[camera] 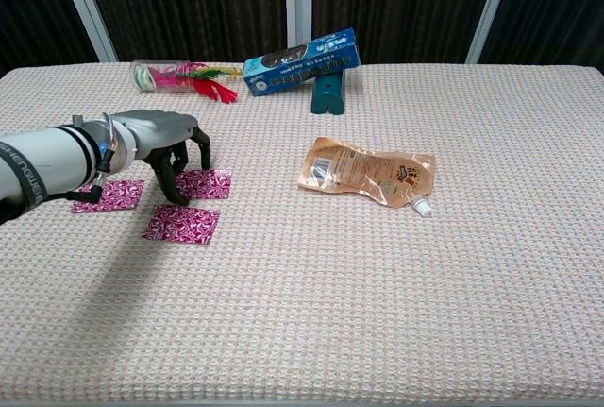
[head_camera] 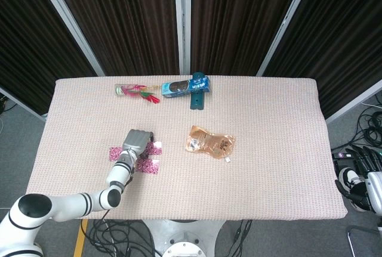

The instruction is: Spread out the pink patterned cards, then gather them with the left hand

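Three pink patterned cards lie apart on the left part of the woven cloth: a left card [camera: 109, 195], a middle card [camera: 205, 183] and a front card [camera: 182, 223]. In the head view they show as the left card [head_camera: 114, 152], the middle card [head_camera: 155, 149] and the front card [head_camera: 148, 166]. My left hand [camera: 166, 144] [head_camera: 136, 141] arches over them, fingers apart and curled down, fingertips [camera: 176, 197] at the near and far edges of the middle card. It holds nothing. My right hand [head_camera: 358, 160] hangs off the table's right edge, fingers apart and empty.
An orange-brown pouch [camera: 368, 173] lies at the centre. At the back stand a blue box [camera: 302, 60] on a teal holder [camera: 328, 92] and a clear tube with red and green feathers [camera: 179, 76]. The table's near edge runs well clear of the cards.
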You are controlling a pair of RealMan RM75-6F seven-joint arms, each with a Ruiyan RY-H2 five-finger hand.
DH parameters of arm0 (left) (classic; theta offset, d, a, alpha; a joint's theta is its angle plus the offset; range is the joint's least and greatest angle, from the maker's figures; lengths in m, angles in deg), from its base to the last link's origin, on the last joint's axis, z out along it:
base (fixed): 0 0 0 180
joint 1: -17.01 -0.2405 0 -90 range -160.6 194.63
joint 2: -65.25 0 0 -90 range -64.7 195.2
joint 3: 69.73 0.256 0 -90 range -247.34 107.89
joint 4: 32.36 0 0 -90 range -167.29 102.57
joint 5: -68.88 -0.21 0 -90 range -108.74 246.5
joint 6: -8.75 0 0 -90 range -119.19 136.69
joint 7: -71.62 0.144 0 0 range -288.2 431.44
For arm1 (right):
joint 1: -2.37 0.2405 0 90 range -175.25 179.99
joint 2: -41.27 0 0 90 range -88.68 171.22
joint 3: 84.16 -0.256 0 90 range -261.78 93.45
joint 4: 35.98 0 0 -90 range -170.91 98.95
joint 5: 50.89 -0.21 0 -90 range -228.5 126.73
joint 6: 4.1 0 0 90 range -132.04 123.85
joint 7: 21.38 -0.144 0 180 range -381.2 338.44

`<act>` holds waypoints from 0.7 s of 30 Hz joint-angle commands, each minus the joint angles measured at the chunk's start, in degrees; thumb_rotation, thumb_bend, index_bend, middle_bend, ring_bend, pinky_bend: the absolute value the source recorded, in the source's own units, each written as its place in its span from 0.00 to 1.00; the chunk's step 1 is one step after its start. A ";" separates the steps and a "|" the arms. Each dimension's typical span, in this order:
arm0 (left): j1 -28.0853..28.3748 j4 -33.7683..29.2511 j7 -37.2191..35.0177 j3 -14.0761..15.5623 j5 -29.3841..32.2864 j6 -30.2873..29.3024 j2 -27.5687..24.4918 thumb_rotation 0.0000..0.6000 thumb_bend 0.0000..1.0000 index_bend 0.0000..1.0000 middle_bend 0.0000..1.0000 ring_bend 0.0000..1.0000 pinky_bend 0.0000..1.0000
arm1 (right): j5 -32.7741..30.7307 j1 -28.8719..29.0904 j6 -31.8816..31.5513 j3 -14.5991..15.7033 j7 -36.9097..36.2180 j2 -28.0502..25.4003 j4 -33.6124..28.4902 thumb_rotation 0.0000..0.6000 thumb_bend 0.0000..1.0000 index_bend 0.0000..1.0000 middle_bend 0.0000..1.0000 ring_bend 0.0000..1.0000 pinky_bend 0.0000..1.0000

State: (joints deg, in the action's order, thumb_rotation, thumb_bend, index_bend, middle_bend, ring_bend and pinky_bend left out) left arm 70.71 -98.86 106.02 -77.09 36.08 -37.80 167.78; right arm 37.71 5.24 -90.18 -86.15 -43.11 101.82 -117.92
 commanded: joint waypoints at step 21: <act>-6.07 -12.67 -2.41 1.24 -4.41 -5.99 -12.69 1.00 0.26 0.47 0.89 0.93 0.98 | 1.06 0.82 -0.27 -0.50 -0.19 -0.09 -0.24 0.78 0.22 0.13 0.09 0.00 0.00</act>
State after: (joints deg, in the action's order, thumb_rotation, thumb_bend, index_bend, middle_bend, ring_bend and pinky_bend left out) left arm 65.69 -110.42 104.14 -76.59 31.69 -43.08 156.14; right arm 38.76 6.04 -90.44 -86.63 -43.30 101.72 -118.16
